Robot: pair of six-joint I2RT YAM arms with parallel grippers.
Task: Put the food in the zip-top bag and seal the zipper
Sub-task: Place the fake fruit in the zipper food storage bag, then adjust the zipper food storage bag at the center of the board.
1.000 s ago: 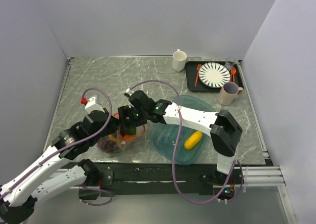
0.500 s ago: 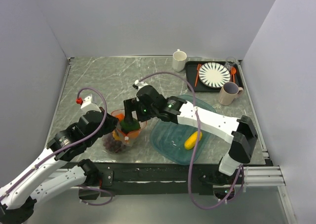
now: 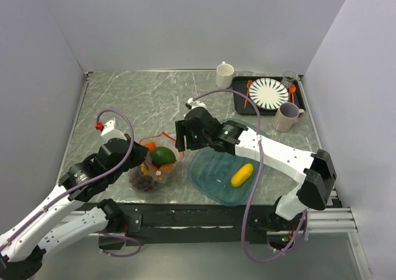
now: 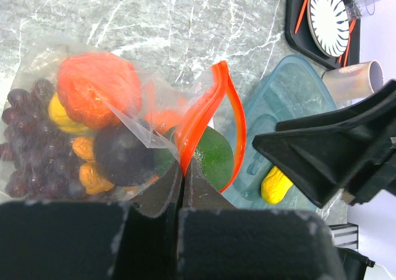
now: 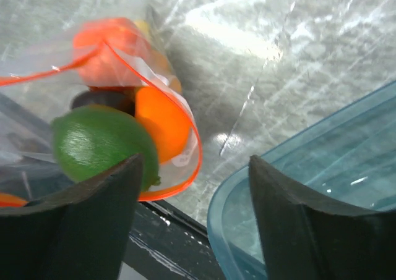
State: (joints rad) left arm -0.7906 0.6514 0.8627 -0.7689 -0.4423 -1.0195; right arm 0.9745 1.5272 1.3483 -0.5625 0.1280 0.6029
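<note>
Zip-top bag (image 4: 124, 116) mouth pinched by left gripper (image 4: 181, 187); right gripper (image 5: 195, 169) hovers beside it, spread.

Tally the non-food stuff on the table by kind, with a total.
Mugs: 2, white mug, beige mug
Striped plate: 1
Orange utensils: 2, fork, spoon
Clear cup: 1
Black tray: 1
Teal tray: 1
Zip-top bag: 1
Total: 9
</note>
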